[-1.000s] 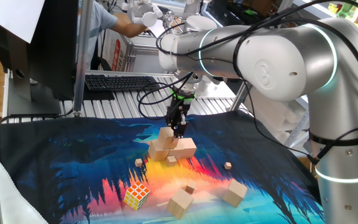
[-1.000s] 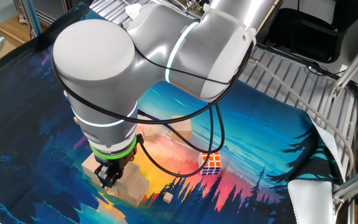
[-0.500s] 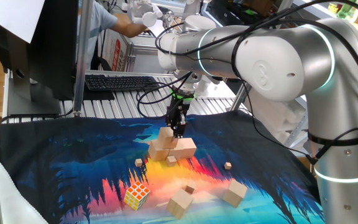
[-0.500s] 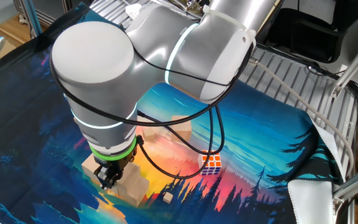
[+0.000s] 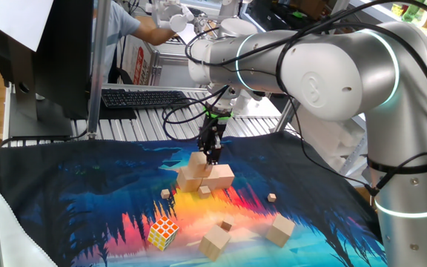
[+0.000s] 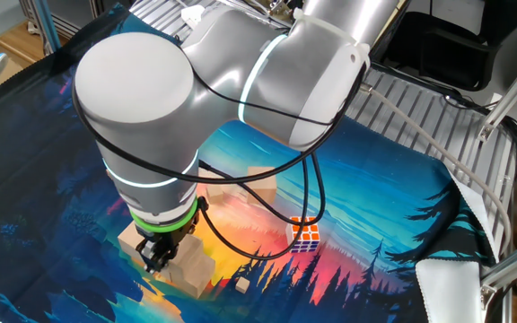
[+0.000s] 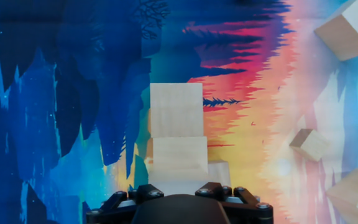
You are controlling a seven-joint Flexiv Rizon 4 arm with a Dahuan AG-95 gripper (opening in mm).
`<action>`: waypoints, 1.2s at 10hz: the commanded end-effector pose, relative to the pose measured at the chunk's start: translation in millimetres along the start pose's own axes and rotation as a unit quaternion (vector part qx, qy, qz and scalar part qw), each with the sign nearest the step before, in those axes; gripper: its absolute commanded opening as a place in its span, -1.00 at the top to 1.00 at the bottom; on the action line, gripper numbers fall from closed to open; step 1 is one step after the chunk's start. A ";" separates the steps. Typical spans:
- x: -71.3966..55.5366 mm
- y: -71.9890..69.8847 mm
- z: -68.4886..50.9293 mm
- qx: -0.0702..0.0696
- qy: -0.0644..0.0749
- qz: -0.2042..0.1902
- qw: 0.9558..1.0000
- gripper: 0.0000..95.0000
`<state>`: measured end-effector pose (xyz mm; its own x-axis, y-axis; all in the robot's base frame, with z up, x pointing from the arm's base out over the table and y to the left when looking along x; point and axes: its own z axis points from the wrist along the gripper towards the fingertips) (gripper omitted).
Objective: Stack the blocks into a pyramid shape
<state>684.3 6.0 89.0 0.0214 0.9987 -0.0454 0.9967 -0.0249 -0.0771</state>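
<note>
Pale wooden blocks form a small stack [image 5: 219, 176] in the middle of the mat, with one block [image 5: 198, 161] on top of two lower ones. My gripper [image 5: 212, 153] hangs straight down at the top block's right side, touching or just clearing it. The other fixed view shows the gripper [image 6: 157, 256] low over the stack [image 6: 196, 266], its fingertips visible below the hand. In the hand view the stacked blocks [image 7: 176, 109] fill the centre and the dark fingertips show at the bottom. Two loose blocks [image 5: 215, 241] [image 5: 280, 228] lie near the front.
A multicoloured puzzle cube [image 5: 162, 232] sits at the front left of the mat. Tiny wooden cubes [image 5: 166, 194] [image 5: 272, 197] are scattered around the stack. A keyboard [image 5: 143, 98] and a monitor stand behind the mat, and a person is at the back.
</note>
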 end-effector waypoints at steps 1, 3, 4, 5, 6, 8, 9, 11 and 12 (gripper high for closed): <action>-0.2 -0.8 -0.4 0.005 -0.002 -0.001 1.000 -0.60; -0.3 -1.1 -0.8 0.015 -0.001 -0.002 1.000 -1.00; -0.4 -1.9 -2.0 0.019 -0.001 -0.004 1.000 -1.00; -1.1 -3.6 -4.7 0.022 0.002 -0.011 1.000 -1.00; -2.1 -6.7 -9.5 0.022 0.016 -0.021 0.999 -1.00; -4.0 -16.1 -22.4 0.021 0.033 -0.048 0.998 -0.60; -5.1 -20.9 -28.3 0.020 0.042 -0.062 0.997 -0.60; -9.2 -30.8 -39.6 0.010 0.062 -0.087 0.994 -0.60; -11.2 -33.5 -42.6 0.005 0.070 -0.093 0.993 -0.60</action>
<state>654.7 -1.8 132.0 -0.1370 0.9860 0.0954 0.9855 0.1454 -0.0872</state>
